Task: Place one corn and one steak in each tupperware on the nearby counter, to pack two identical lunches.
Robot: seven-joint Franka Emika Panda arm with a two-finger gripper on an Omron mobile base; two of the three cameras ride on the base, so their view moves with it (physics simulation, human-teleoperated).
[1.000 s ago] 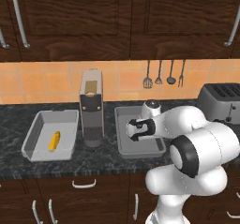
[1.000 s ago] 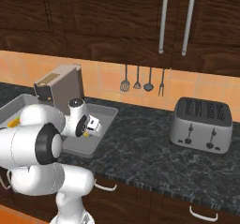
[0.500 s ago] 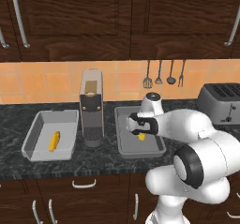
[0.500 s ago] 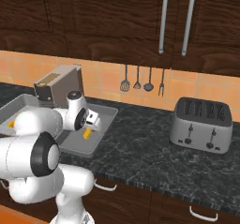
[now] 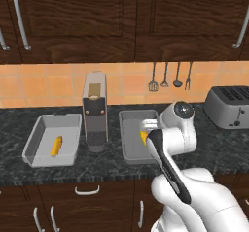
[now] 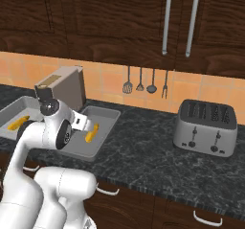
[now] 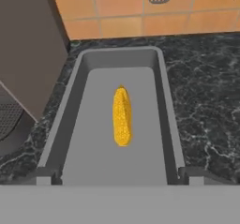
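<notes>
Two grey tupperware sit on the dark counter (image 5: 209, 151). The left tupperware (image 5: 40, 134) (image 6: 10, 109) holds one yellow corn (image 5: 56, 145) (image 6: 18, 123). The right tupperware (image 5: 129, 140) (image 6: 103, 127) (image 7: 89, 124) holds the other corn (image 7: 122, 117) (image 6: 91, 132) (image 5: 144, 138), lying free on its floor. My gripper (image 7: 120, 176) (image 6: 86, 124) hangs just over this tray's near end, open, its fingertips (image 7: 47, 175) spread wide with nothing between them. The steak is out of view.
A tall coffee machine (image 5: 95, 110) (image 6: 67, 86) (image 7: 28, 54) stands between the two containers, close to my hand. A silver toaster (image 5: 228, 107) (image 6: 206, 126) sits far right. Utensils (image 5: 170, 75) hang on the tiled wall.
The jaws have opened and let go of the corn, which now lies in the right tupperware. My arm has swung so the hand sits higher over the tray's near end.
</notes>
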